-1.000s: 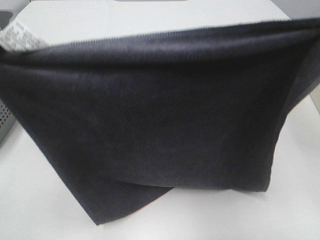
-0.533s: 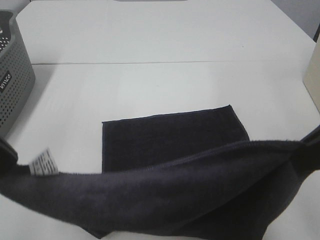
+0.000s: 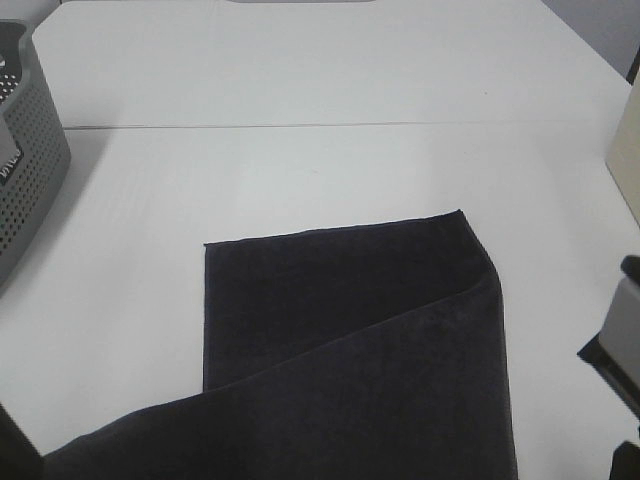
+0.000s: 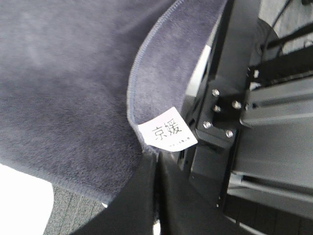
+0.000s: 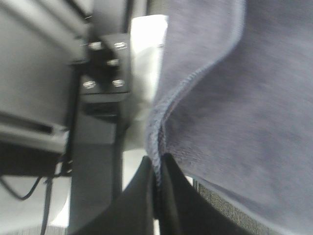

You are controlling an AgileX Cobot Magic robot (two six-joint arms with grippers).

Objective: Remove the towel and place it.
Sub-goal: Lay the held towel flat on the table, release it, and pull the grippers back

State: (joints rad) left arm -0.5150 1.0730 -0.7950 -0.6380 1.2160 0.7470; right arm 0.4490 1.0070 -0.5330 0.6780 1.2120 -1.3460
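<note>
The dark charcoal towel (image 3: 350, 340) lies on the white table (image 3: 300, 90). Its far part is flat and its near part is doubled over it, running off the near edge of the exterior view. Both grippers are below that edge. In the left wrist view my left gripper (image 4: 156, 164) is shut on a towel (image 4: 73, 73) corner, right by the white label (image 4: 167, 134). In the right wrist view my right gripper (image 5: 157, 171) is shut on the hemmed edge of the towel (image 5: 234, 98) at another corner.
A grey perforated basket (image 3: 25, 190) stands at the table's left edge. A beige object (image 3: 625, 160) sits at the right edge, with part of my right arm (image 3: 615, 340) below it. A black metal frame (image 4: 254, 122) is close beside the left gripper.
The towel was stretched high between both grippers, filling the view. It has come down toward the near edge, and its near part now rests folded over the flat far part.
</note>
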